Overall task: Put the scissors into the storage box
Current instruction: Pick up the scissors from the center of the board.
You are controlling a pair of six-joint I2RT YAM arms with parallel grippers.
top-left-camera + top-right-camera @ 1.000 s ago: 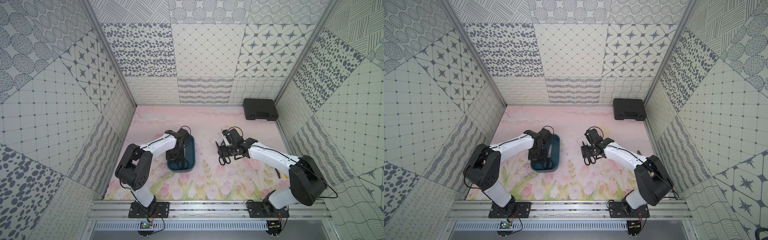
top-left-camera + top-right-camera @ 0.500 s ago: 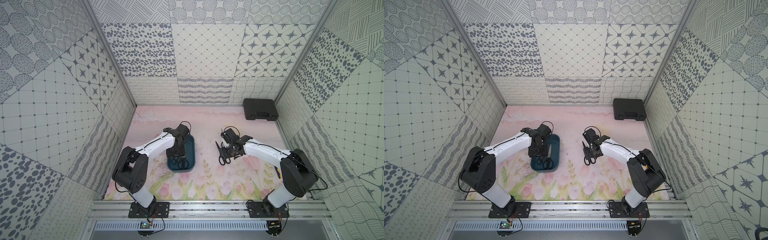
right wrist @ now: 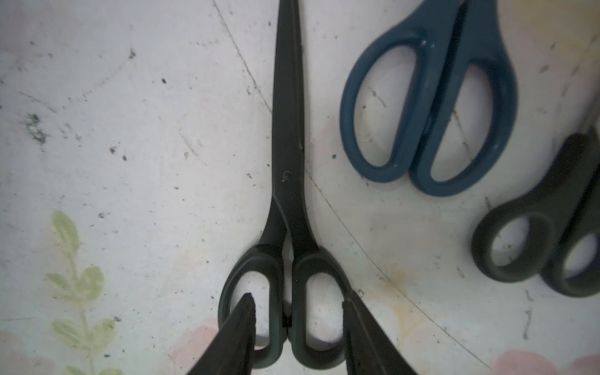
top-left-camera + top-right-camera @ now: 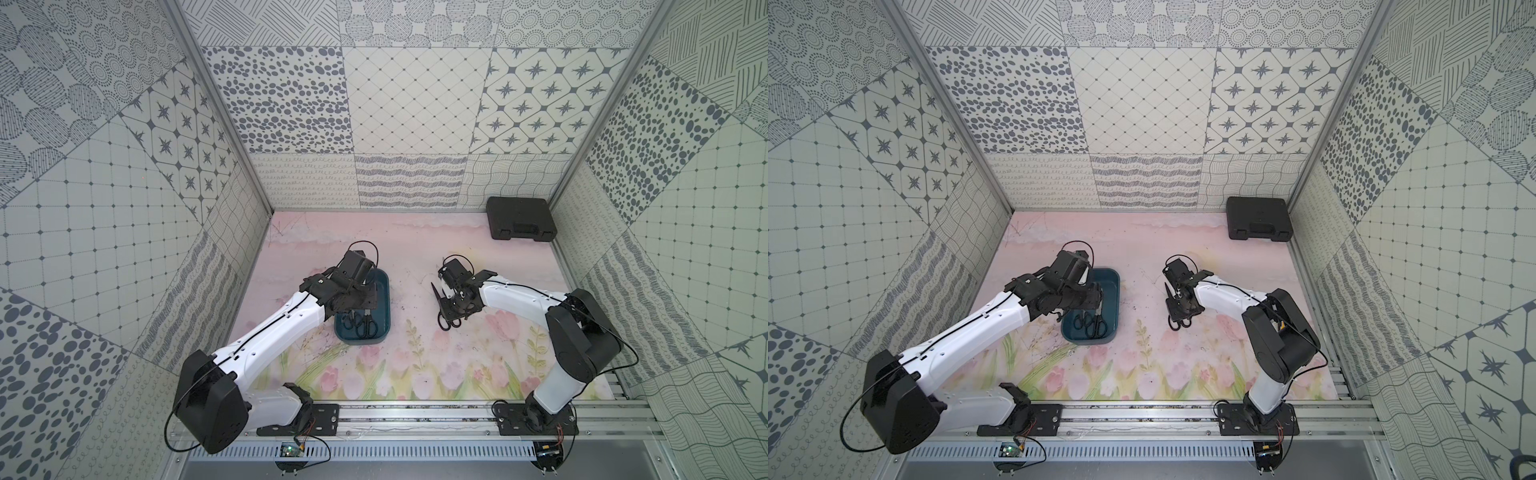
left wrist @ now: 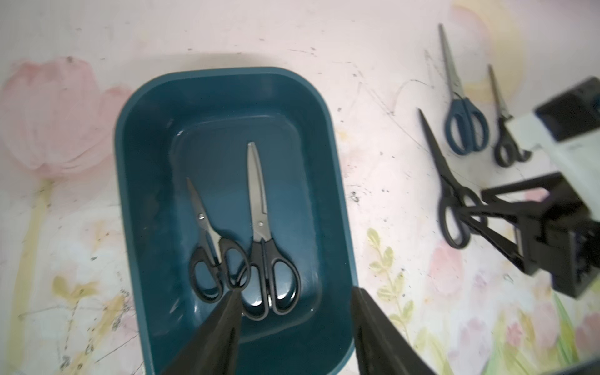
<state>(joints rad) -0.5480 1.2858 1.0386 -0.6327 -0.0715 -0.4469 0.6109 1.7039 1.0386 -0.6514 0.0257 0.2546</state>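
Observation:
The dark teal storage box (image 5: 328, 162) holds two black-handled scissors, a small pair (image 5: 211, 240) and a longer pair (image 5: 259, 227); both top views show them (image 4: 360, 326) (image 4: 1090, 325). My left gripper (image 5: 296, 292) hangs open above the box, holding nothing. On the mat lies an all-black pair of scissors (image 3: 289, 181). My right gripper (image 3: 297, 298) is down over its handles, still open: one fingertip (image 3: 246, 308) stands inside a loop and the other is against the outside of the second loop. Blue-handled scissors (image 3: 428, 97) and a small black-handled pair (image 3: 535, 246) lie beside it.
A black hard-shell case (image 4: 521, 218) sits in the back right corner. Patterned walls close in the floral mat on three sides. My right arm (image 4: 519, 295) covers the loose scissors in both top views except the black pair's handles (image 4: 449, 322) and blade tip.
My left gripper opened, left a pair of scissors in the box and drew back. My right gripper dropped onto the black scissors' handles and narrowed around them.

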